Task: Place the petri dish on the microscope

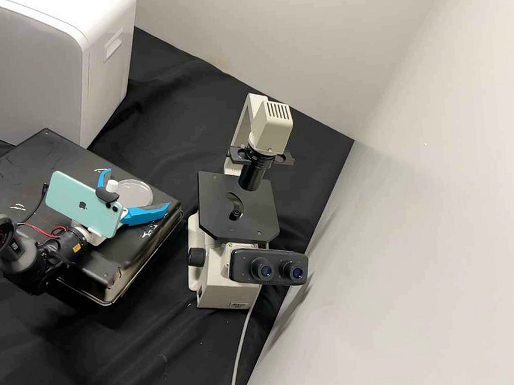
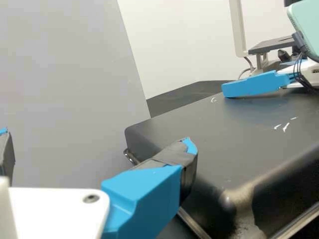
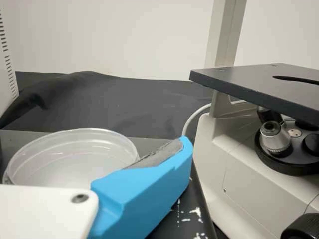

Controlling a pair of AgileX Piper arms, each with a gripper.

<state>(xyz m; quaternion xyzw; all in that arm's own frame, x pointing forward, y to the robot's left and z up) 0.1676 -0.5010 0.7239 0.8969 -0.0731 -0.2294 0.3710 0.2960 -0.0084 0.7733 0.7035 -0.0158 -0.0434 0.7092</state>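
Observation:
A clear petri dish (image 1: 132,192) (image 3: 70,159) lies on a black case (image 1: 35,162) at the left of the bench. My right gripper (image 1: 137,189) is open and straddles the dish, one blue finger on each side; the near finger (image 3: 144,186) lies close beside the dish's rim. To the right stands the beige microscope (image 1: 230,266) (image 3: 239,164), its black stage (image 1: 237,209) (image 3: 259,82) bare. My left gripper (image 2: 97,149) is open with nothing between its fingers, low beside a corner of the black case (image 2: 224,144). The right gripper's blue finger (image 2: 249,84) lies farther off on the case top.
A white boxy appliance (image 1: 44,55) stands at the back left behind the case. A black cloth (image 1: 162,123) covers the bench, which ends at a white wall (image 1: 436,202) on the right. The microscope's cable (image 1: 239,348) trails toward the front.

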